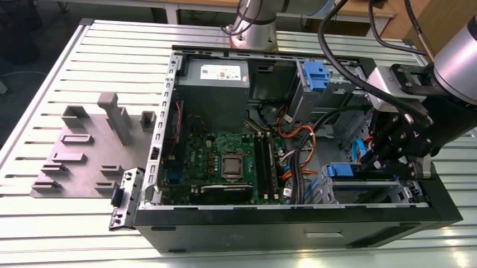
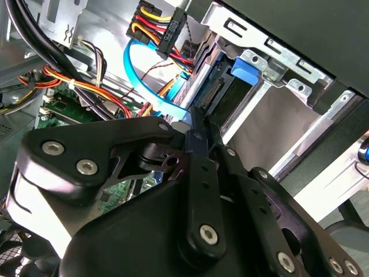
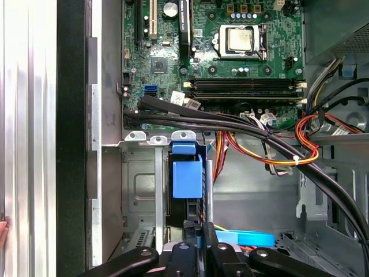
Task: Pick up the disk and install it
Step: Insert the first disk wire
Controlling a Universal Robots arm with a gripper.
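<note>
The disk (image 1: pixel 339 170) stands on edge in the drive bay at the near corner of the open computer case, on the exterior view's right. Its blue front edge (image 3: pixel 187 176) faces up out of the bay. The dark connector end of the disk (image 2: pixel 222 92) shows beside a blue tab. My gripper (image 1: pixel 372 164) hangs over that bay. Its black fingers (image 2: pixel 199 130) are pressed together, with their tips right at the disk's end. I cannot tell whether they touch it. Nothing sits between the fingers.
The case (image 1: pixel 298 223) lies open on a slatted table. It holds a grey power supply (image 1: pixel 212 84), a green motherboard (image 1: pixel 223 151), a metal cage with a blue latch (image 1: pixel 316 75) and cable bundles (image 3: pixel 277 144). A blue data cable (image 2: pixel 138 75) loops near the fingers. A grey fixture plate (image 1: pixel 82 151) lies on the exterior view's left.
</note>
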